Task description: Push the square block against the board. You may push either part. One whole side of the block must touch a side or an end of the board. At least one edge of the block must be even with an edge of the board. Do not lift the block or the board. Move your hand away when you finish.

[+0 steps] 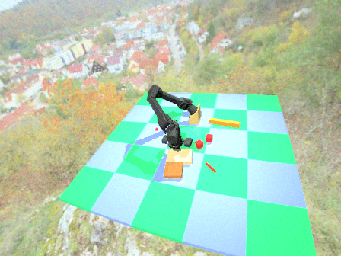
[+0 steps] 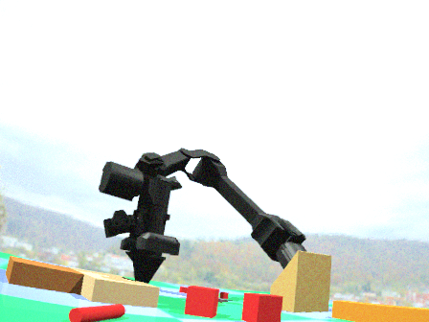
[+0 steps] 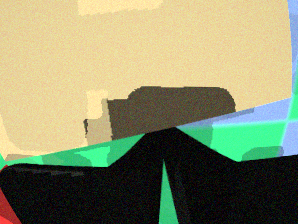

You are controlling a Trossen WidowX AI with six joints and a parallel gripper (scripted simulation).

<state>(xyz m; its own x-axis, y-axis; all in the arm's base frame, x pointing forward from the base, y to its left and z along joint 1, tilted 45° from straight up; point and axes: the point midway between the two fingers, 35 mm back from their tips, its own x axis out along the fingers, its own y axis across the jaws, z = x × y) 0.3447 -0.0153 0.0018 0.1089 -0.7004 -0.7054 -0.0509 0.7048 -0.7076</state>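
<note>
A brown-orange block (image 1: 173, 170) (image 2: 43, 275), squarish from above, lies flat. A cream board (image 1: 184, 156) (image 2: 120, 291) (image 3: 200, 45), wider than the block, lies flat on the block's arm side. Their facing sides look touching or nearly so. In the top view their left edges look about even, while the board reaches farther right; I cannot tell if they are exactly even. My gripper (image 1: 176, 148) (image 2: 144, 281) (image 3: 162, 131) is shut and empty, tips down at the board's far long side, opposite the block. Contact with the board is not clear.
Two red cubes (image 1: 199, 144) (image 2: 202, 301) lie right of the gripper. A thin red stick (image 1: 210, 168) (image 2: 97, 313) lies right of the board. A tan wedge (image 1: 195, 115) (image 2: 313, 283) stands by the arm's base, with a yellow bar (image 1: 224, 123) (image 2: 383, 311) beyond it.
</note>
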